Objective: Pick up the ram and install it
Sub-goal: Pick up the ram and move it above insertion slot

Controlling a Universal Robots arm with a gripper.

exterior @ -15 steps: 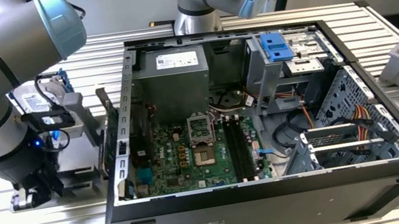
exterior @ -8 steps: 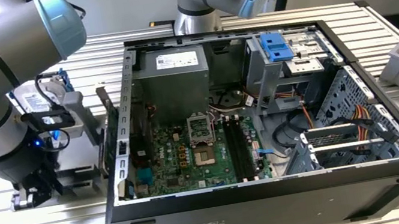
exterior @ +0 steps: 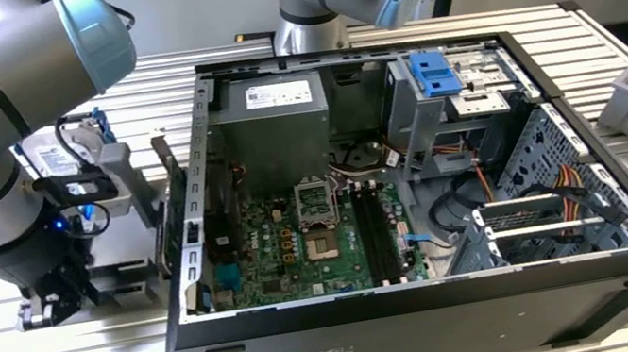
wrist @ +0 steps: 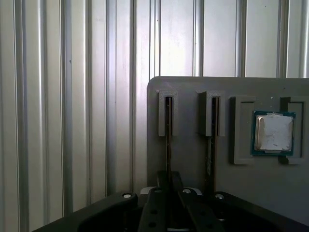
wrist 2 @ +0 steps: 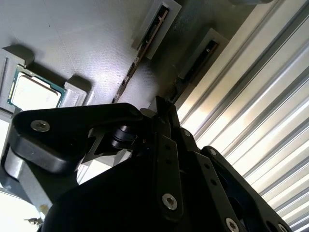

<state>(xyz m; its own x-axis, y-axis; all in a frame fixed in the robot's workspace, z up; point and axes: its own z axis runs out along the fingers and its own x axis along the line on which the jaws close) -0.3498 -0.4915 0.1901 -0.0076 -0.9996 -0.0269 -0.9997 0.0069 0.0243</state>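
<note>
**Gripper (wrist: pixel 168 181) over the ram (wrist: pixel 168 140)**

Your gripper sits above the grey holder (wrist: pixel 193 159), lined up in the first wrist view with the ram, which stands on edge in its slot. The gripper is closed. A second stick (wrist: pixel 210 145) stands beside the ram, with the processor (wrist: pixel 273 133) beyond. The open computer case (exterior: pixel 437 299) is nearby.

The table (wrist: pixel 58 121) is made of ribbed, shiny metal. The holder (wrist: pixel 188 159) is moulded in matt grey plastic. The gripper (wrist: pixel 169 176) is finished in smooth black.
</note>
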